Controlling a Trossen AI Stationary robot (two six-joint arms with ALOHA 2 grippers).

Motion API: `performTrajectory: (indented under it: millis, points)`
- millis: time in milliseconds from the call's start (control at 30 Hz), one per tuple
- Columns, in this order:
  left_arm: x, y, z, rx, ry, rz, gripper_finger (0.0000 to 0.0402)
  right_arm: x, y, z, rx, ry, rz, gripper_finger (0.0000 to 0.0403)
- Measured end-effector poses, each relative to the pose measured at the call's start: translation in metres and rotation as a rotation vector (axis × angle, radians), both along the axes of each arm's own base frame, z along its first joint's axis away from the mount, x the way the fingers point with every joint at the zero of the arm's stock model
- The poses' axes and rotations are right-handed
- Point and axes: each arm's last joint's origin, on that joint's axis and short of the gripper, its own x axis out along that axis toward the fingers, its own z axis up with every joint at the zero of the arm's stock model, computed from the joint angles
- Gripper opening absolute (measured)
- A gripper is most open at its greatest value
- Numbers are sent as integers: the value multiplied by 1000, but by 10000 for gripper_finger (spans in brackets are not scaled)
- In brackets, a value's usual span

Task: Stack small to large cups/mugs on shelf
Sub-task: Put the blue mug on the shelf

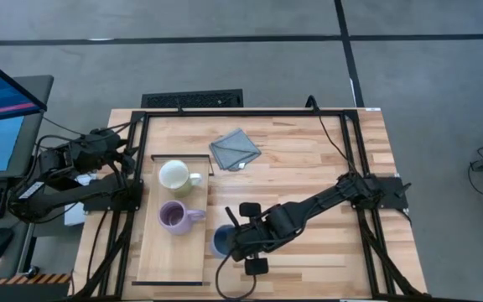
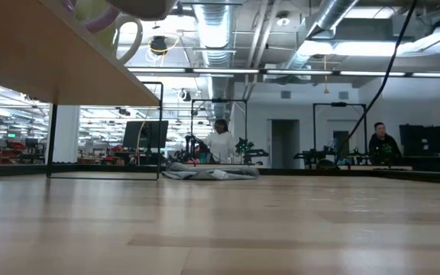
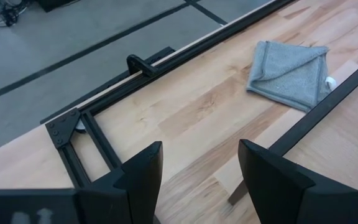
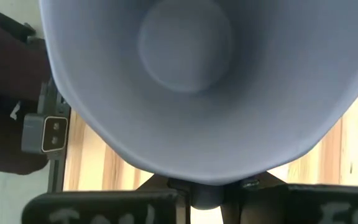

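**Grey-blue mug gripped by the handle, two mugs already on the shelf**

At the far left of the table (image 1: 309, 159), the left tool (image 3: 197, 168) waits beside the shelf's upper end with its fingers spread apart and nothing between them; its own camera looks across bare planks toward the grey folded cloth (image 3: 291, 73).

Next comes the shelf (image 1: 170, 260), a long pale board running along the table's left part. The cream-white mug (image 1: 174, 175) stands near its far end, handle toward the right, and the purple mug (image 1: 173, 216) stands just in front of it, handle also to the right. The two are near each other but apart.

Just off the shelf's right edge is the grey-blue mug (image 1: 221, 242), partly hidden under the right arm. The right tool (image 1: 240, 239) is clenched on it; the wrist view looks straight into the mug's bowl, and the fingers seem to pinch the handle.

These look like glazed ceramic: stiff, smooth, fairly weighty for their size, and liable to chip if knocked together. A handle pinch is probably secure only with the fingers well onto the handle, since glaze is slippery and the mug could swing. Setting it down gently, clear of the purple mug's handle, seems the main concern.
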Motion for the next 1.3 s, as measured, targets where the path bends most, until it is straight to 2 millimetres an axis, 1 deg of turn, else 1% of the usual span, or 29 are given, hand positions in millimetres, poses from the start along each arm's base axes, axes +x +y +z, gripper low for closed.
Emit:
performTrajectory:
  millis: [200,333,467,567,667,767,1000,1200,1300]
  points:
    - [-1,-1,-1,-8,19,0,203,0,-1,0,2,8,-9,57]
    - [-1,-1,-2,-9,21,-1,203,-5,-3,-3,-1,72,-52,57]
    - [-1,-1,-2,-9,21,-1,203,0,-1,-19,-10,124,-62,57]
    - [-1,-1,-2,-9,21,-1,203,5,2,-26,9,126,-49,57]
    - [-1,-1,-2,-10,20,-2,203,3,2,-33,-14,179,-49,57]
    - [-1,-1,-2,-10,20,-3,203,6,2,-31,-1,148,-50,57]
    - [-2,-1,-3,-17,38,-3,203,4,-6,-26,-6,159,-88,57]
    - [-2,-1,-3,-18,41,-2,203,2,-9,-27,-24,192,-102,57]
    - [-2,-1,-3,-18,41,-3,203,-4,-16,-28,-78,255,-132,57]
